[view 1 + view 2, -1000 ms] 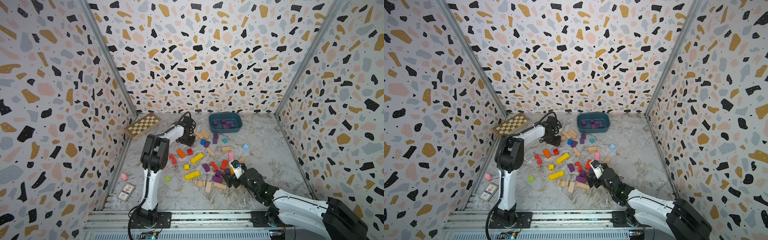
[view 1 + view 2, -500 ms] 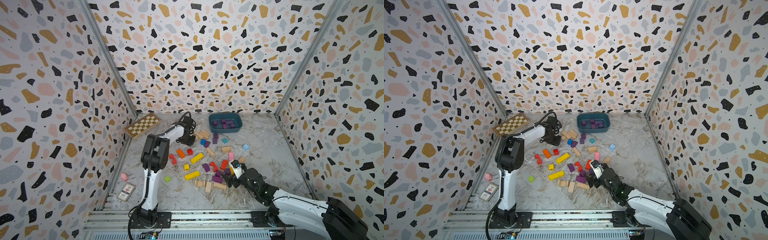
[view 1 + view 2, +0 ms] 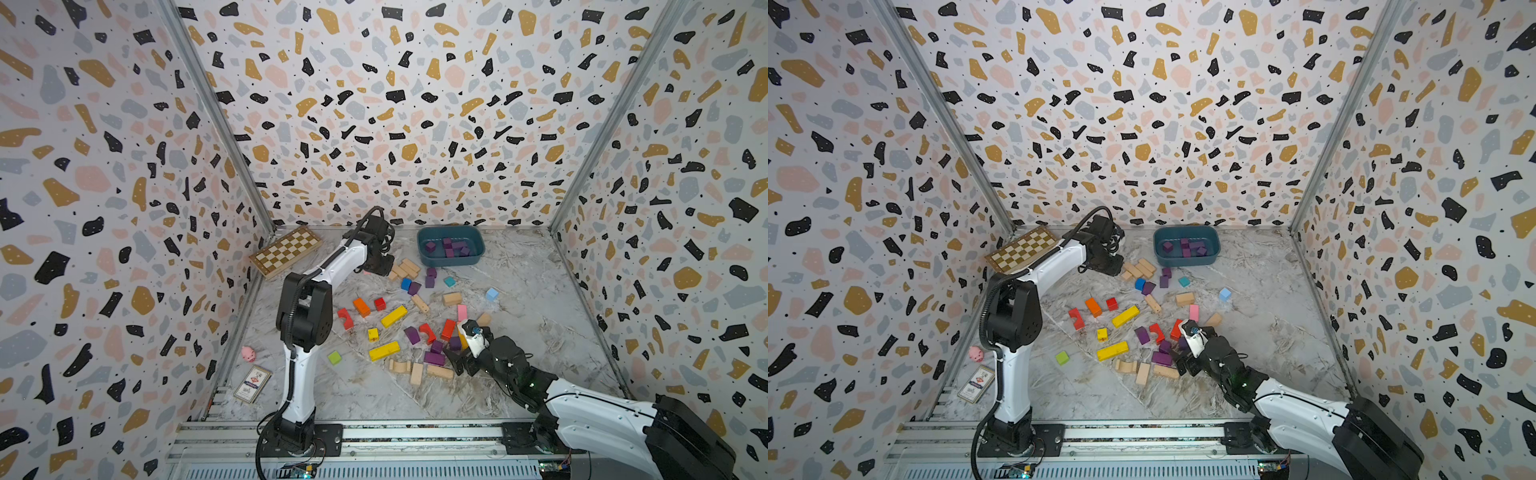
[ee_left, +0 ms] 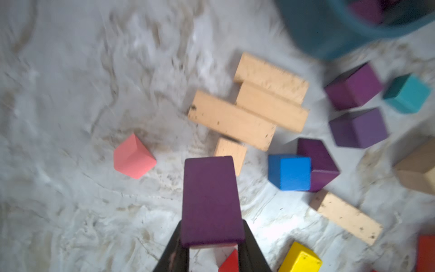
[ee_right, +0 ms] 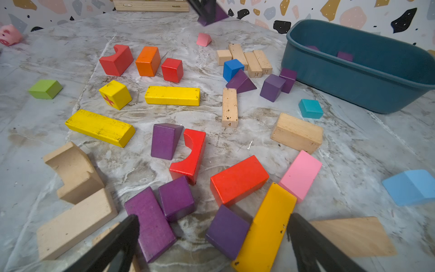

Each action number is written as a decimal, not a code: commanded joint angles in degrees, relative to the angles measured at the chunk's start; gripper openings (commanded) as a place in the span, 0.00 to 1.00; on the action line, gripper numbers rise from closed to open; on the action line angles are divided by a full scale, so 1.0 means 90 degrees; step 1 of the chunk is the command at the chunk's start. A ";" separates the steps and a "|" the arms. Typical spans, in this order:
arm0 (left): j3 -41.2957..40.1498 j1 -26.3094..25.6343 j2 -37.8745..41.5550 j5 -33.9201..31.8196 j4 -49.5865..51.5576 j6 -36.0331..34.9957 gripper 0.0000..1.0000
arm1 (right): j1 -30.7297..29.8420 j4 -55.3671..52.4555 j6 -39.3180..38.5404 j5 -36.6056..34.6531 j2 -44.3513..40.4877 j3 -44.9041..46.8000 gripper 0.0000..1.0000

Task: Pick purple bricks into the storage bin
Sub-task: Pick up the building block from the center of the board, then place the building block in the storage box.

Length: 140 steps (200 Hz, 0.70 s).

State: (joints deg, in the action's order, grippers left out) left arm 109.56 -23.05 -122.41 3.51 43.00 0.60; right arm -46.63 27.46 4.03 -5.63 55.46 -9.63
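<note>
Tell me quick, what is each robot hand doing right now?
Left gripper: shut on a purple brick.
Right gripper: open, holding nothing.

Pale wooden bars crowding left corner of dark teal plastic bin, marble floor bare to its right

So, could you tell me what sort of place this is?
Probably a robot test cell: patterned walls box in a marble-look tabletop, and two arms sit bolted on a metal rail.
</note>
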 commanded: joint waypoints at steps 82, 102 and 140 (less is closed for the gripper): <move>0.3901 -0.0645 -0.2198 0.0515 0.0747 -0.0299 0.03 | 0.0013 -0.0337 0.0460 -0.1180 -0.1963 0.0440 1.00; 0.4079 -0.0751 -0.2497 0.0670 0.0449 -0.0380 0.04 | 0.0125 -0.0307 0.0463 -0.1054 -0.2072 0.0513 1.00; 0.4689 -0.1000 -0.3006 0.0478 0.0088 -0.0674 0.07 | 0.0286 -0.0201 0.0442 -0.0687 -0.1260 0.0253 1.00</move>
State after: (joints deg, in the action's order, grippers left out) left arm 146.80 -30.46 -148.03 7.53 47.48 -3.09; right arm -44.47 25.74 7.53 -13.21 40.21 -5.34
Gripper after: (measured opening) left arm 0.277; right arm 0.993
